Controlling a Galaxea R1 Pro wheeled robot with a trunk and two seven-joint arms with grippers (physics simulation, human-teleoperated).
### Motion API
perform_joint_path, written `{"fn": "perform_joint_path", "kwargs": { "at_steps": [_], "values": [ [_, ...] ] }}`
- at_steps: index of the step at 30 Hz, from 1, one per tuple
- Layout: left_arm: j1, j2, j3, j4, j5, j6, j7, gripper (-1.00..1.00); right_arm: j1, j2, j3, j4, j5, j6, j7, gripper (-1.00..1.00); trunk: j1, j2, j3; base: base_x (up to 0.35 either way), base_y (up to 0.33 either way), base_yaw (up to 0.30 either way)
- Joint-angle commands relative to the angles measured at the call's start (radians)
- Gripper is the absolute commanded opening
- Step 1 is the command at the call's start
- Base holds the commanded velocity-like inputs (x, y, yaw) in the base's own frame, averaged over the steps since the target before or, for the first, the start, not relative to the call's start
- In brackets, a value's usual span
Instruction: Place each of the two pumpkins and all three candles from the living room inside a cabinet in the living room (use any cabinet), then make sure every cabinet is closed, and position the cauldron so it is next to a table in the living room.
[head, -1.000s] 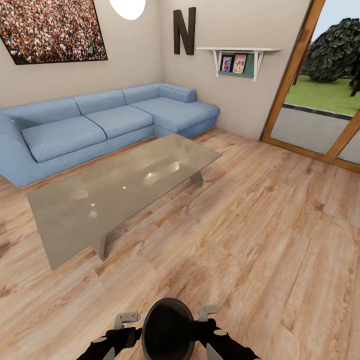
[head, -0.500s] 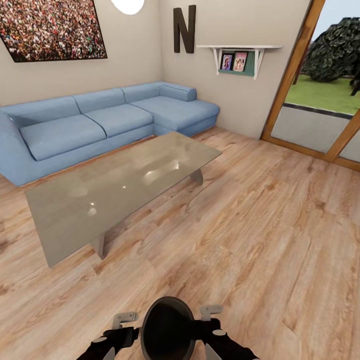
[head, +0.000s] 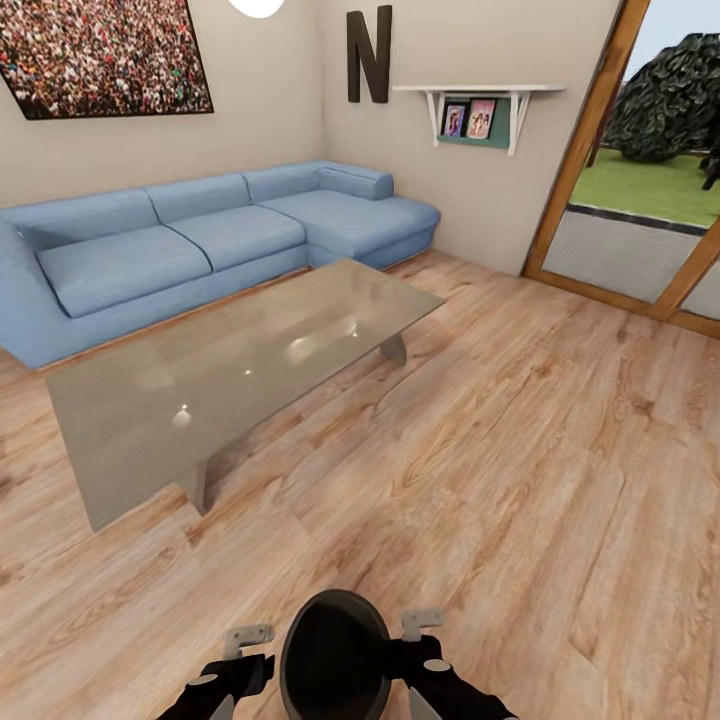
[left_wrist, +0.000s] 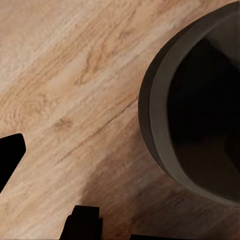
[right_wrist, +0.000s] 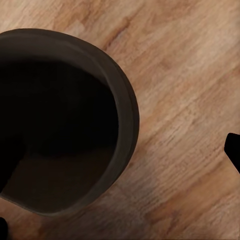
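The cauldron (head: 335, 660), a dark round open pot, sits low at the front of the head view between my two arms, above the wooden floor. My left gripper (head: 262, 672) is at its left side and my right gripper (head: 400, 660) at its right. In the right wrist view the cauldron (right_wrist: 65, 120) has its rim between the spread fingers of the right gripper (right_wrist: 120, 160). The left wrist view has the cauldron (left_wrist: 200, 115) beside one dark fingertip (left_wrist: 10, 155). A grey glass-topped table (head: 250, 370) stands ahead to the left. Pumpkins, candles and cabinet are out of view.
A blue corner sofa (head: 200, 250) runs along the wall behind the table. A white wall shelf (head: 480, 100) with pictures hangs at the back. A wood-framed glass door (head: 640, 200) is at the right. Open wooden floor (head: 520, 450) lies ahead and to the right.
The whole view has shifted slightly, with the table drawing a little closer and to the left. The cauldron keeps its place between the two grippers.
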Motion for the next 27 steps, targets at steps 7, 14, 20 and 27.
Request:
{"fn": "perform_joint_path", "kwargs": {
  "at_steps": [7,14,20,27],
  "values": [
    [0.0,-0.004,-0.025,-0.003,0.01,0.004,0.001,1.0,-0.001,0.0,0.009,-0.001,-0.009,-0.002,-0.002,1.0,0.027,-0.05,-0.023,0.0,0.0,0.0],
    [0.0,-0.004,-0.045,-0.002,0.011,0.004,0.0,1.0,-0.001,0.0,0.009,-0.001,-0.009,-0.002,0.003,1.0,0.054,-0.099,-0.045,0.0,0.0,0.0],
    [0.0,-0.004,-0.045,-0.002,0.011,0.004,0.0,1.0,-0.001,0.001,0.009,-0.001,-0.009,-0.002,0.005,1.0,0.077,-0.141,-0.063,0.0,0.0,0.0],
    [0.0,-0.004,-0.045,-0.002,0.011,0.003,0.0,1.0,-0.001,0.0,0.009,-0.001,-0.009,-0.002,0.041,1.0,0.104,-0.19,-0.085,0.0,0.0,0.0]
  ]
}}
